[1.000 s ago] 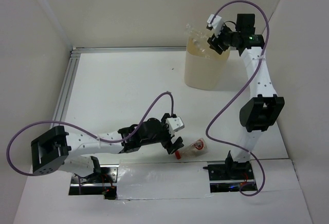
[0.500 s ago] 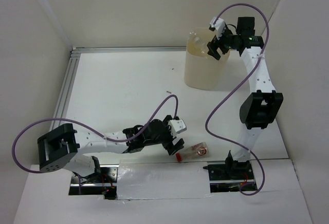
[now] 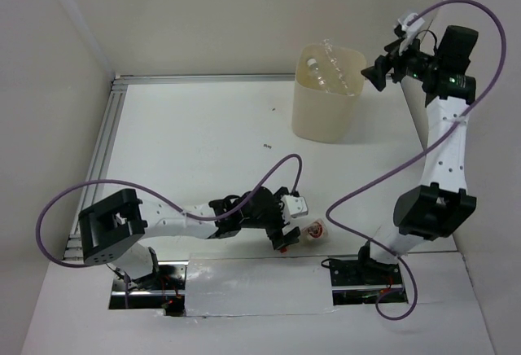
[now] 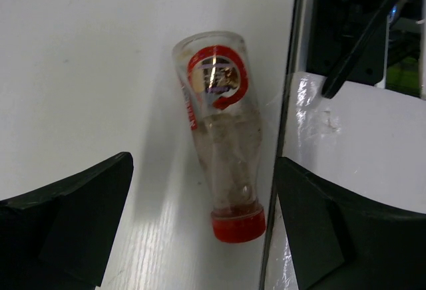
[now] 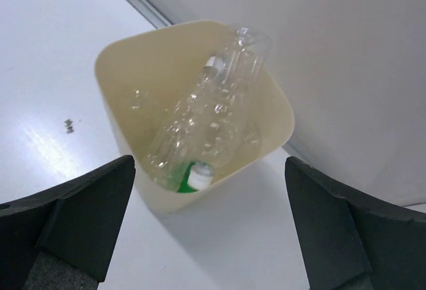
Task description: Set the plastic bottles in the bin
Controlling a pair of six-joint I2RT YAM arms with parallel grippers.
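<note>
A clear bottle with a red cap and red-white label (image 3: pixel 313 230) lies on the table near the front edge; in the left wrist view (image 4: pixel 223 130) its cap points toward the camera. My left gripper (image 3: pixel 282 235) is open, its jaws on either side of the bottle's cap end without touching it. The beige bin (image 3: pixel 328 94) stands at the back. It holds several clear bottles (image 5: pixel 213 114). My right gripper (image 3: pixel 384 68) is open and empty, raised to the right of the bin.
A grey metal rail (image 3: pixel 102 139) runs along the table's left side. A white taped step (image 4: pixel 346 157) edges the table just in front of the red-capped bottle. White walls close in on the left, back and right.
My right gripper let a clear bottle drop into the bin, then pulled up and to the right. My left gripper moved right to the red-capped bottle.
</note>
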